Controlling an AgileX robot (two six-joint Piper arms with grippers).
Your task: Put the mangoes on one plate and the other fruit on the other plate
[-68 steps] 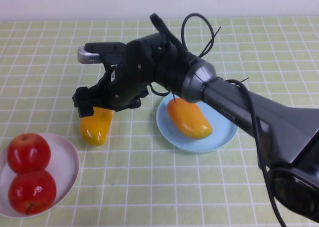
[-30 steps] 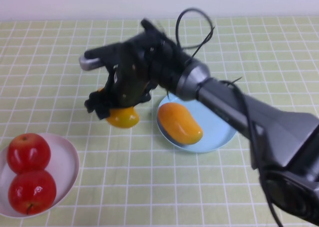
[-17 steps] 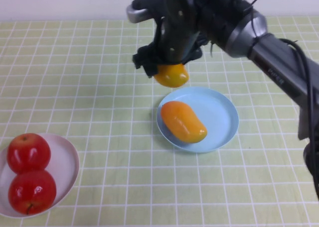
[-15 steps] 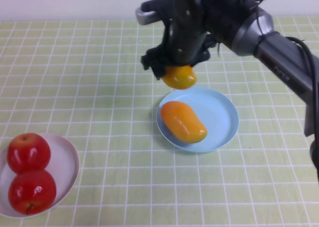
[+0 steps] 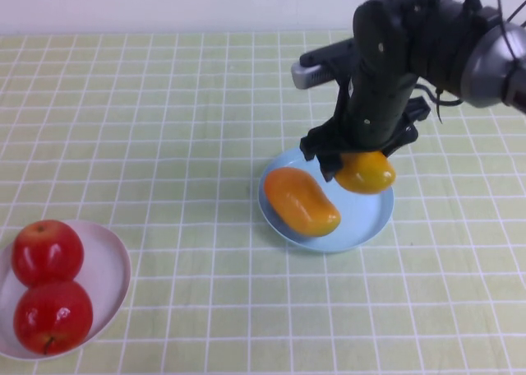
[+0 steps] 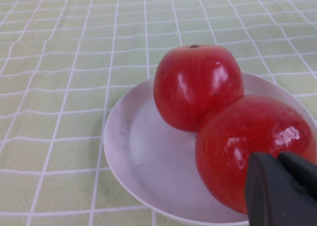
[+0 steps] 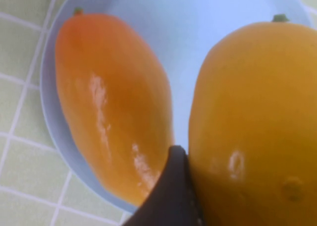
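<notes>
My right gripper (image 5: pixel 355 163) is shut on a yellow-orange mango (image 5: pixel 365 171) and holds it just over the right half of the light blue plate (image 5: pixel 368 217). In the right wrist view one dark finger (image 7: pixel 173 191) presses the mango's (image 7: pixel 252 122) side. The second mango (image 5: pixel 301 201) lies on the plate's left half. Two red apples (image 5: pixel 47 252) (image 5: pixel 53 316) sit together on the white plate (image 5: pixel 113 268) at the front left. My left gripper (image 6: pixel 283 190) is outside the high view; it hovers shut off to the side of the apples' plate.
A green checked cloth (image 5: pixel 164 112) covers the whole table. The right arm (image 5: pixel 411 46) reaches in from the back right above the blue plate.
The right gripper lifted the mango from the cloth left of the blue plate, swung it back and to the right, and now holds it low over the plate.
</notes>
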